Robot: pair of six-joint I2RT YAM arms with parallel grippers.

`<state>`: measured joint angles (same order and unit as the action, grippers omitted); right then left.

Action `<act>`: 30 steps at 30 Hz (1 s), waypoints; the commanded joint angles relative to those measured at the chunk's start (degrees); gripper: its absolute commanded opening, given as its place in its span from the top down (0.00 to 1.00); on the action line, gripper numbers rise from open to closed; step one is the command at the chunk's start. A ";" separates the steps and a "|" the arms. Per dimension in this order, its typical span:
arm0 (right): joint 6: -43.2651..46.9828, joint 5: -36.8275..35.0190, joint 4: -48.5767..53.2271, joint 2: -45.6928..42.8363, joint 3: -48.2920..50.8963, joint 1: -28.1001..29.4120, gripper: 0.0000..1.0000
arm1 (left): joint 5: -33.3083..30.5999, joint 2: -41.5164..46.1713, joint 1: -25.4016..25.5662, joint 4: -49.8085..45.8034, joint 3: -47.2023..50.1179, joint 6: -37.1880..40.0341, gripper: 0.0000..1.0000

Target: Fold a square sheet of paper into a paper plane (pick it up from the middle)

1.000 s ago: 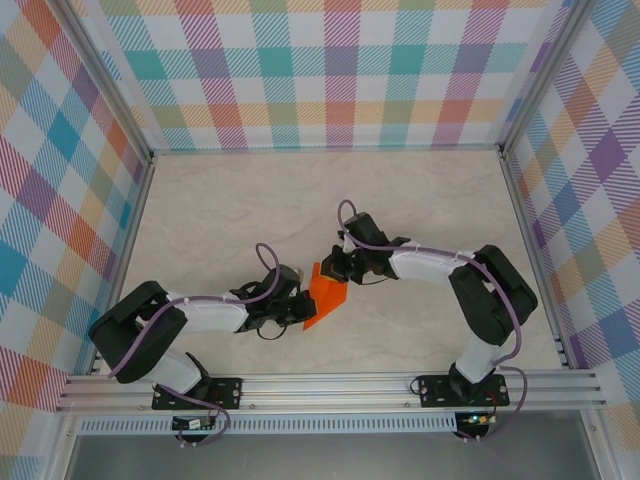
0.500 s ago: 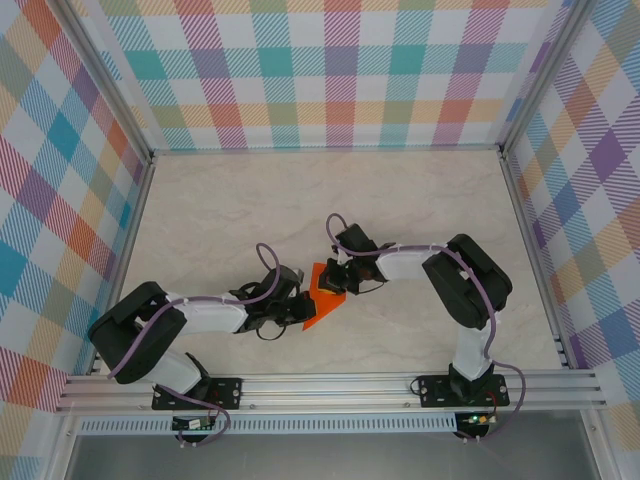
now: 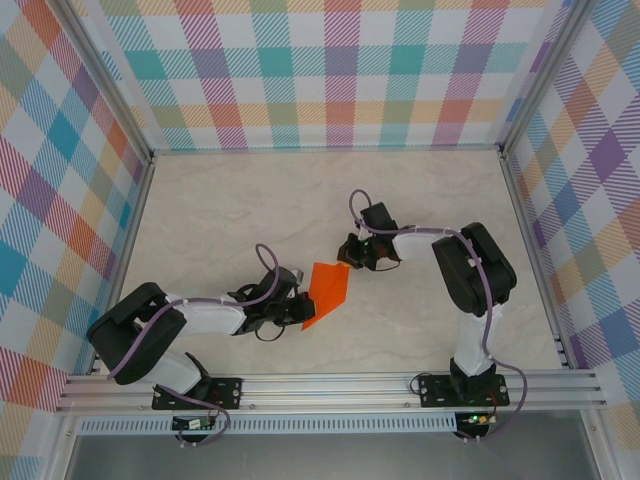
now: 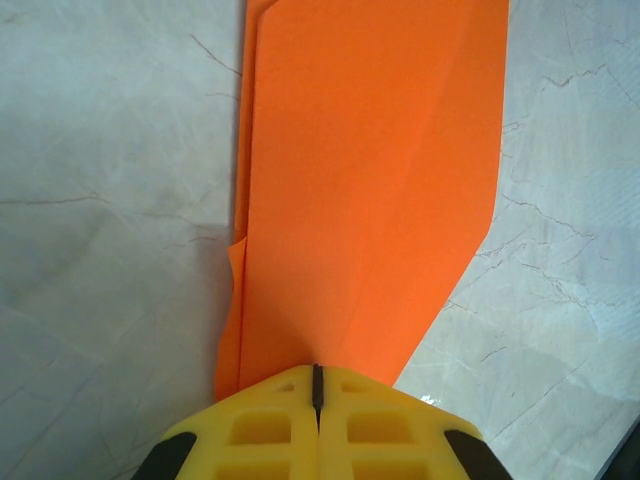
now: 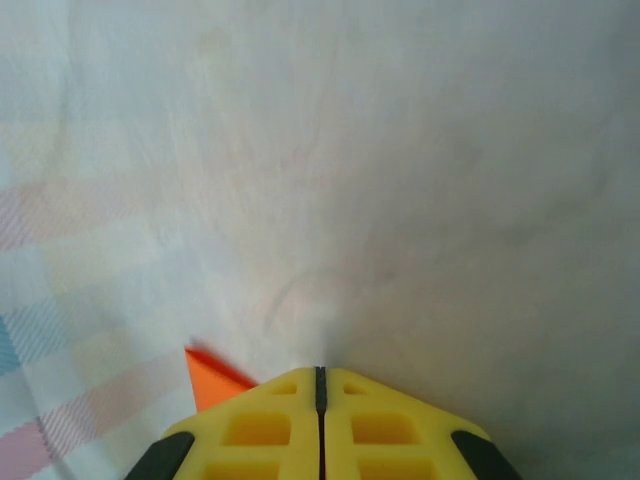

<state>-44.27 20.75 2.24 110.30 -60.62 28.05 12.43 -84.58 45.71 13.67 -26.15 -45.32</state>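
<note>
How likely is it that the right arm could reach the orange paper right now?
Probably yes. The right claw sits shut right beside a corner of the orange paper, with nothing between them. The left claw pinches the opposite end, out of the way.

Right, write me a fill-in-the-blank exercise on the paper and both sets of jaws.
1. The left arm's jaws are shut on the folded ___ paper.
2. The right arm's jaws are ___, beside a corner of the paper.
3. In the top view, the paper lies ___ the two arms' jaws.
Missing words: orange; shut; between.
</note>
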 commanded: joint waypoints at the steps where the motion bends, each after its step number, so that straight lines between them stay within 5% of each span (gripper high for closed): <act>1: 4.16 -4.45 4.05 -2.39 -3.67 -0.90 0.92 | -1.01 -3.67 0.15 -13.62 3.12 1.75 1.00; 6: 1.94 0.96 0.47 -7.39 -1.39 0.48 0.90 | -1.15 -3.93 0.11 -15.27 1.53 2.60 1.00; 14: -4.37 0.19 -6.88 -8.31 6.75 7.67 0.92 | -0.91 -3.85 0.16 -15.15 0.75 2.43 1.00; 21: -2.28 -3.72 -5.71 -4.92 9.21 7.09 0.93 | -0.48 -4.19 0.22 -14.69 1.45 2.10 1.00; 30: 1.69 -4.82 -3.16 -2.63 5.44 -1.11 0.92 | -0.59 -3.27 0.12 -14.11 3.00 1.59 1.00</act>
<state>-45.43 20.40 -2.74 106.59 -53.32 30.35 12.58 -84.88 45.67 11.33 -27.44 -44.07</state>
